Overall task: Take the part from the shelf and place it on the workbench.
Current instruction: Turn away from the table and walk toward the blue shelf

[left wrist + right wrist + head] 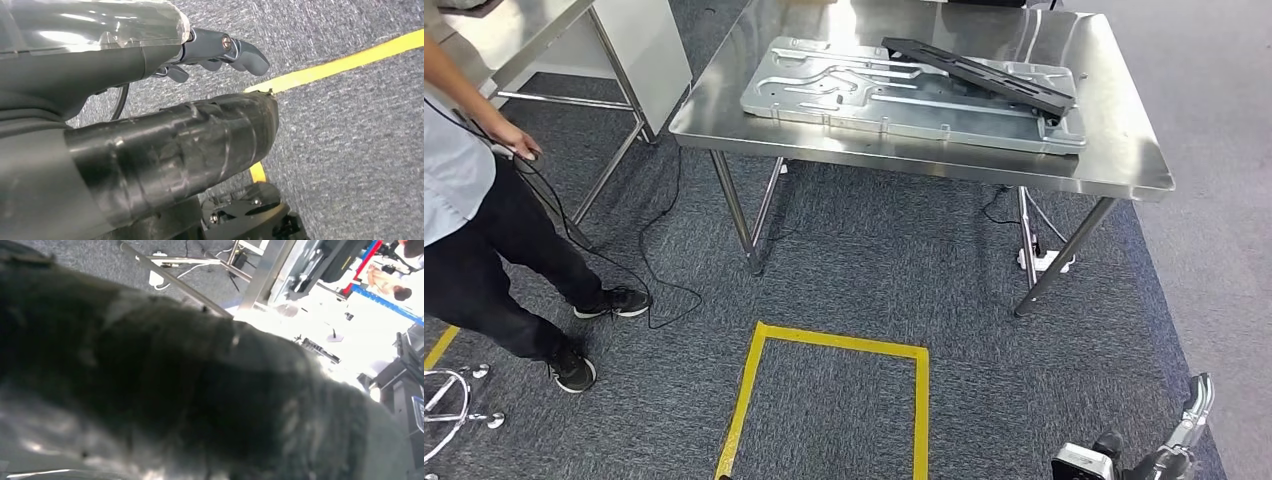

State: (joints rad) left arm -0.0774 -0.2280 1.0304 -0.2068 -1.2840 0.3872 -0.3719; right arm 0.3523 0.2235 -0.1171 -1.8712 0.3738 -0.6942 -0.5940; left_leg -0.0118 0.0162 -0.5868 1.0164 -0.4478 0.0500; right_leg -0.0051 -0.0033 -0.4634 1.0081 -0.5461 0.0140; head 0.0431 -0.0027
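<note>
While tilted, part (980, 72) overlaps tray (844, 95) (workbench (1114, 150)).

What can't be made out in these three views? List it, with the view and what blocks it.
- Right hand, right wrist view: a dark blurred mass close to the lens; whether it is open or shut cannot be told.
- Left hand, left wrist view: the thick thumb and ribbed cover hide most of the fingers.
- Black part on the metal tray, head view: its far end is hard to separate from glare on the workbench.
- Person, head view: cut off by the left edge.
</note>
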